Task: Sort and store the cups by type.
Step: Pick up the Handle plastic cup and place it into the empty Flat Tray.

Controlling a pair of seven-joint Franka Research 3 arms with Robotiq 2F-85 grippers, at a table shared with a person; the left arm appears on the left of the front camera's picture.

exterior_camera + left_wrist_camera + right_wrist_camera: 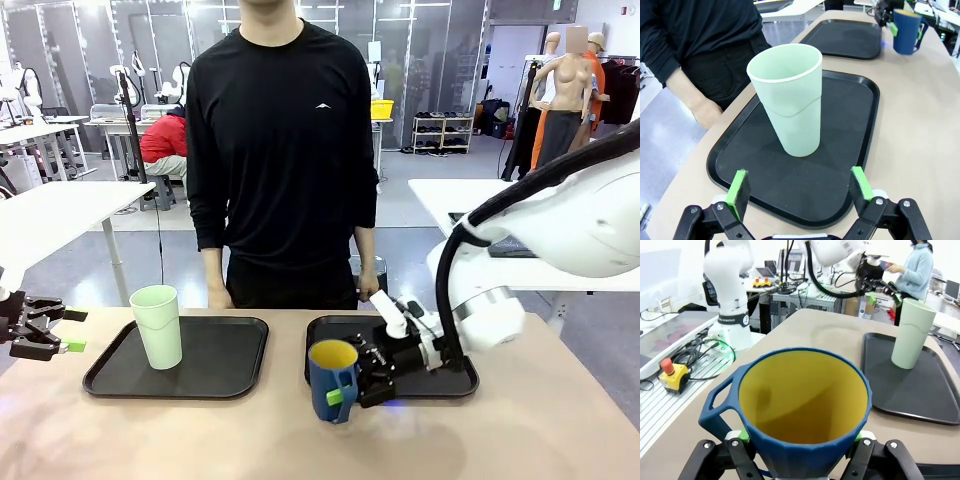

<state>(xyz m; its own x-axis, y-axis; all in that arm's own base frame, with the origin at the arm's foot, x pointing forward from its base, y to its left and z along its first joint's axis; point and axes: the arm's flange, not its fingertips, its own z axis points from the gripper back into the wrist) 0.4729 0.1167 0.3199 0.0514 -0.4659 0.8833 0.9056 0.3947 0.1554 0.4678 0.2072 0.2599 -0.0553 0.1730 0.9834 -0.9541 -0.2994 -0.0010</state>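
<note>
Mug in grip at right tray's near-left corner

Right gripper (352, 392) clamped on blue mug (333, 379), at near-left corner of right tray (452, 384). Left gripper (799, 187) wide open, empty, off left tray's (240, 350) end; mint tumbler (158, 326) upright there. Risk: mug base catching the tray rim, tipping on release.

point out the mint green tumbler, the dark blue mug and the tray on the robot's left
tall pale mint-green plastic tumbler (158, 330): front view, middle of its side wall
dark blue mug with yellow interior (331, 385): front view, blue outer wall below the rim
black plastic tray on the robot's left (225, 355): front view, bare floor right of the tumbler
</note>
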